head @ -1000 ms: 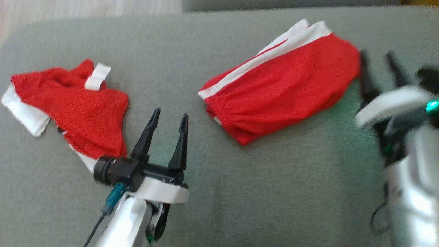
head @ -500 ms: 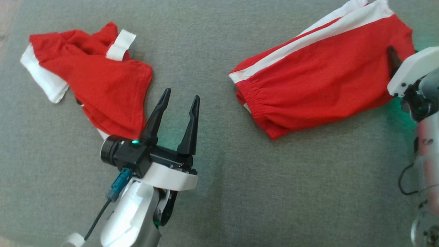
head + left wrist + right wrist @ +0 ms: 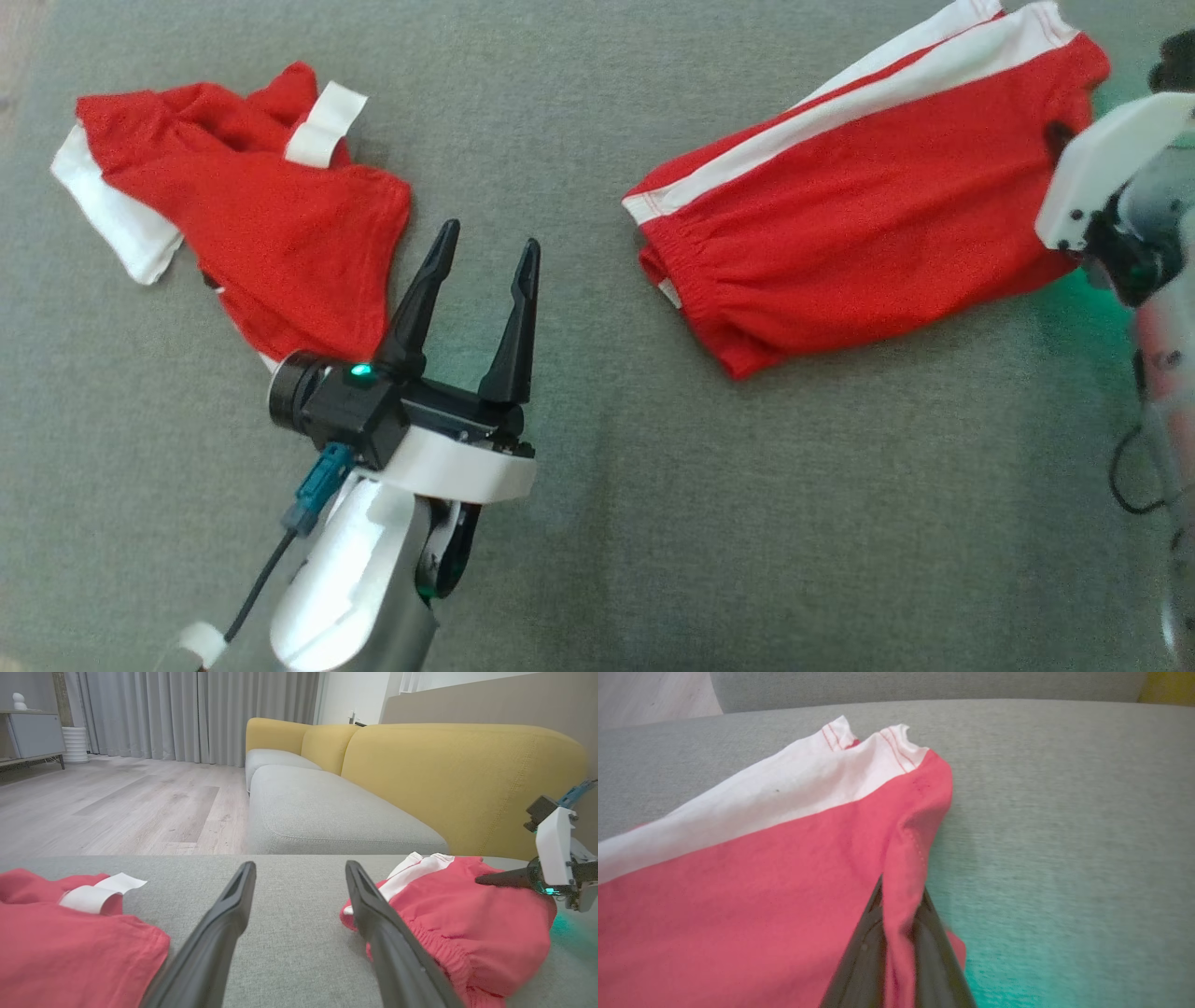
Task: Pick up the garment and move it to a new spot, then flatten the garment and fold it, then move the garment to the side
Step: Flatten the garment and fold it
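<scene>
Right hand (image 3: 901,893) of mine was pinched shut on a raised fold of fabric at the leg end of the red shorts (image 3: 859,224), both dark fingers pressed flat against the cloth between them. My left hand (image 3: 491,235) hung with its fingers spread wide and nothing in them, above bare grey sofa seat (image 3: 747,523) between the two pieces of clothing.

The shorts lay on the right side of the seat, doubled over on themselves, the white side stripe along the far edge and the gathered waistband pointing toward my left hand. Apart from the ridge I had hold of, they rested flat on the cushion, not lifted.

Judging by that neat, doubled shape, the folding looked only partly done, and this grip seemed to be the start of another fold, bringing this end of the shorts over. That move was not yet made. A crumpled red-and-white garment (image 3: 271,243) sat well apart on the left, unfolded and untouched.
</scene>
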Robot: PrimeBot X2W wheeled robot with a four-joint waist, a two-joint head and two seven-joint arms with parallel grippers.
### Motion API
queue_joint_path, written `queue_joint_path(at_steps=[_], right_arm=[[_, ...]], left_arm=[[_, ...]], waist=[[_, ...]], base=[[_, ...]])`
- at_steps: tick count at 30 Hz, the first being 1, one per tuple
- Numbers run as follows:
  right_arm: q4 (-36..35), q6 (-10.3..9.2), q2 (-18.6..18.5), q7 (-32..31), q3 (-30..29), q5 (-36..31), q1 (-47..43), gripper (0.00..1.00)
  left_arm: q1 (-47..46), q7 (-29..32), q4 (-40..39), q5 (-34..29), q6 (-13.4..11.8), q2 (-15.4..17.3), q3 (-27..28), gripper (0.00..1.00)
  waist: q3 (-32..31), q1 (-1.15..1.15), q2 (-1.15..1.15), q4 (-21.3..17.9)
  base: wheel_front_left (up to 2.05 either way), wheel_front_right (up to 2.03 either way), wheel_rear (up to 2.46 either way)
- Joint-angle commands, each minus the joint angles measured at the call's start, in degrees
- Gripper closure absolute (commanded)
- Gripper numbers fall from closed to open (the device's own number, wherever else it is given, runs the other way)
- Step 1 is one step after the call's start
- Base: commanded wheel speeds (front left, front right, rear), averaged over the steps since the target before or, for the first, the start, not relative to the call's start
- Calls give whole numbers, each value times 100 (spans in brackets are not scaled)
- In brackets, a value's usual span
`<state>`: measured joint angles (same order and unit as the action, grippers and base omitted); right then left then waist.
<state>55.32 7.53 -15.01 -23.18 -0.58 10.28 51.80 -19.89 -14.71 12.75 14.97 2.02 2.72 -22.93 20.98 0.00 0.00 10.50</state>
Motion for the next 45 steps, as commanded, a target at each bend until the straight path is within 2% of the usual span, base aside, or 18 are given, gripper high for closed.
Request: queue_joint_path(at_steps=[1,7,13,17,21,27,30,45], right_arm=[[-105,-4,-157,106,133,104,-68,100],[-179,-4,-583,455,161,467,-285,100],[-64,-4,-1153,770,-143,485,-573,100],[55,-4,-1263,947,-373,461,-634,100],[57,-4,-1150,1219,-492,494,-589,100],[-145,-4,-822,1550,-224,612,-585,100],[-395,-4,-526,1688,132,856,-687,100],[-1515,-4,229,1862,1628,2040,-1459,100]], left_arm=[[-86,-29,-201,-75,-9,21,226,0],[-2,-29,-199,-143,21,19,334,0],[100,-29,-191,-180,57,18,376,0],[136,-29,-201,-189,81,17,396,0],[177,-29,-194,-211,111,17,425,0],[248,-29,-119,-248,137,17,480,0],[351,-29,-74,-264,138,17,522,0],[715,-29,-51,-306,131,27,586,0]], waist=[[-78,0,0,-89],[-282,0,0,-325],[-433,0,0,-438],[-453,0,0,-447],[-460,0,0,-435],[-640,0,0,-436],[-870,0,0,-461],[-1462,0,0,-372]], base=[[0,0,0],[0,0,0],[0,0,0],[0,0,0],[0,0,0],[0,0,0],[0,0,0],[0,0,0]])
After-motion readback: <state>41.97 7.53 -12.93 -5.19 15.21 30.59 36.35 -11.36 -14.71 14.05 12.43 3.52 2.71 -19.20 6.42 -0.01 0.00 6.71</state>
